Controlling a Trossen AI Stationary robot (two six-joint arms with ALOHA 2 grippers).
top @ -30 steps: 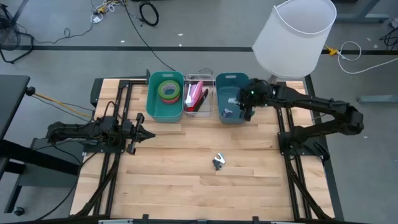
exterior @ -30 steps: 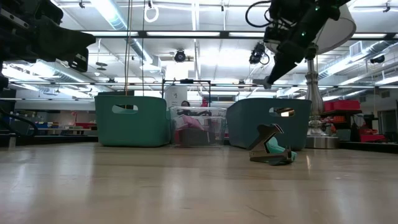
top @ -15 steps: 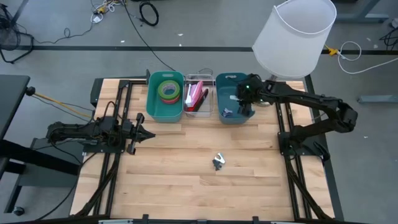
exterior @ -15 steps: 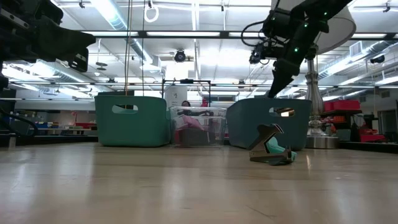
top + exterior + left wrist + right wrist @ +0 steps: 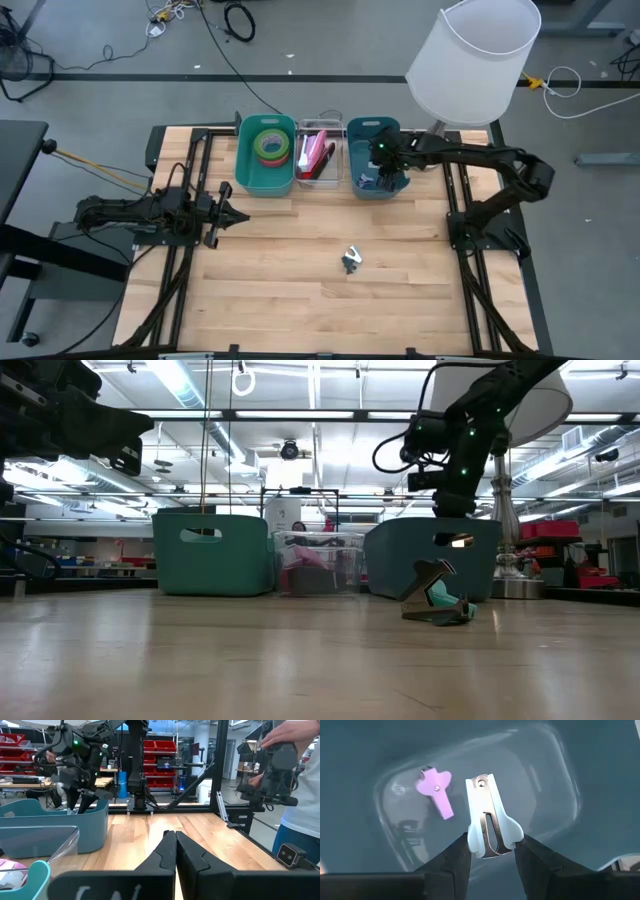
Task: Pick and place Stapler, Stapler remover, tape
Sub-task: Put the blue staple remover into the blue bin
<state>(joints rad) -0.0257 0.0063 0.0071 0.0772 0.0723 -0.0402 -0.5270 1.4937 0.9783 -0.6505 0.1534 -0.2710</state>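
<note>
My right gripper hangs over the dark blue bin, pointing down into it, shut on a light blue staple remover. A purple staple remover lies on that bin's floor. Another staple remover, teal and dark, rests on the bare wood near the table's middle and also shows in the low view. A green tape roll lies in the teal bin. A red and pink stapler lies in the clear bin. My left gripper waits shut at the table's left. My right gripper pinches the light blue staple remover between its two fingers at its wide winged end. It comes from above, pointing down. The remover is lifted clear above the bin floor, and its riveted narrow end points away from the fingers, down into the bin.
Three bins stand in a row along the far edge. A white lampshade rises at the far right, with its stand beyond the blue bin. A person stands beyond the table's near edge. Open wood spreads around the middle remover.
My right gripper has moved toward the table's left and come down over the blue bin, tipping from a slant to point more steeply down. The staple remover on the table has stayed put.
</note>
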